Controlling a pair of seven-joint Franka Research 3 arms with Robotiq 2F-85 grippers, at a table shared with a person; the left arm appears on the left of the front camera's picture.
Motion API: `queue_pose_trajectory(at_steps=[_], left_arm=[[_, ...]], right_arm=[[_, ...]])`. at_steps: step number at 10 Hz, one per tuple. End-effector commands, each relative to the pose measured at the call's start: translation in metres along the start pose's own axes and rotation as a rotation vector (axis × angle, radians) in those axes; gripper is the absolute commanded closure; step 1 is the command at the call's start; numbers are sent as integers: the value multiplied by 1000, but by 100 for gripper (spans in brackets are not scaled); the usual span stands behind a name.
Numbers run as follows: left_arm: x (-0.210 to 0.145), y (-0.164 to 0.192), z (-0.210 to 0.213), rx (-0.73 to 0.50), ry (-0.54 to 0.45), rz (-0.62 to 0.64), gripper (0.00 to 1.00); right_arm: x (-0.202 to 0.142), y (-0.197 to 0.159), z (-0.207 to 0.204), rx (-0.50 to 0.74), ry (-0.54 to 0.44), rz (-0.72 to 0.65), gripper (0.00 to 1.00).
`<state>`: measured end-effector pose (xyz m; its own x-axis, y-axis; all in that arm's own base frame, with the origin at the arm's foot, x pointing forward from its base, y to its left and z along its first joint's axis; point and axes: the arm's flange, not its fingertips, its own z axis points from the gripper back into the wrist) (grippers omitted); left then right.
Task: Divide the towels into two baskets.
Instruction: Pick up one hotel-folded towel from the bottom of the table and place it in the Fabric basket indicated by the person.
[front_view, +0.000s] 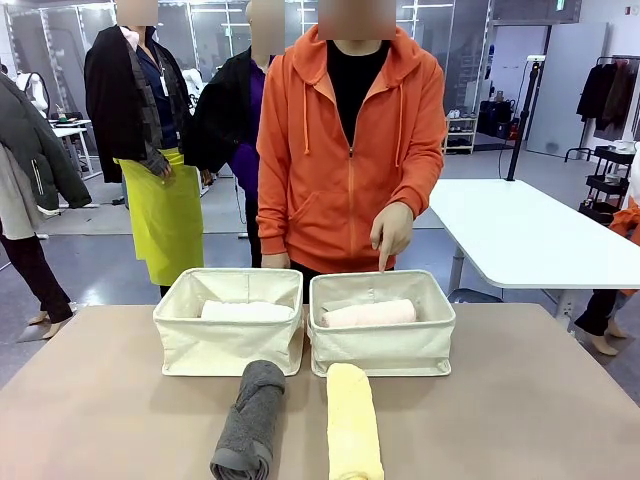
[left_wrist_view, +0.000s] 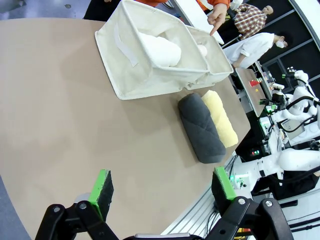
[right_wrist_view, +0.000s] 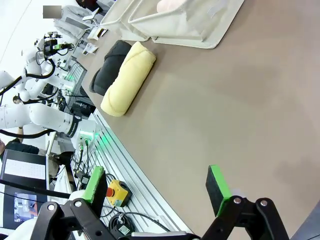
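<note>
Well ahead of the left gripper (left_wrist_view: 162, 184), spread wide over the table (left_wrist_view: 75, 125): grey towel (left_wrist_view: 201, 129) and yellow towel (left_wrist_view: 220, 117), side by side, far ends at the foot of the two baskets. Well apart too from the right gripper (right_wrist_view: 156, 184), equally wide and holding nothing, with only bare tabletop between. Inside the left basket (front_view: 228, 348), white towel (front_view: 245, 311); inside the right basket (front_view: 385, 350), pink towel (front_view: 368, 314). Above the right basket's far rim, a person's hand (front_view: 392, 232), forefinger pointing down.
</note>
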<state>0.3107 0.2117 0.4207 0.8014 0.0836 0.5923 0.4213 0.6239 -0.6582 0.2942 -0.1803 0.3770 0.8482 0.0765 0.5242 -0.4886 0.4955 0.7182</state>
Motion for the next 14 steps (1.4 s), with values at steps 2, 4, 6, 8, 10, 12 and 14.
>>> queue_pose_trajectory(at_steps=[2,4,6,8,10,12,14], left_arm=[[-2,-2,3,1,8,7,0],[-2,-2,3,1,8,7,0],[-2,-2,3,1,8,7,0],[-2,-2,3,1,8,7,0],[-2,-2,3,1,8,7,0],[-2,-2,3,1,8,7,0],[-2,-2,3,1,8,7,0]], right_arm=[[19,29,-35,-23,78,-43,0],[35,61,-83,-51,103,-194,0],[46,84,-137,-145,140,-236,0],[53,100,-191,-213,188,-255,0],[58,116,-238,-286,191,-260,0],[56,128,-280,-331,244,-291,0],[56,137,-318,-382,255,-301,0]])
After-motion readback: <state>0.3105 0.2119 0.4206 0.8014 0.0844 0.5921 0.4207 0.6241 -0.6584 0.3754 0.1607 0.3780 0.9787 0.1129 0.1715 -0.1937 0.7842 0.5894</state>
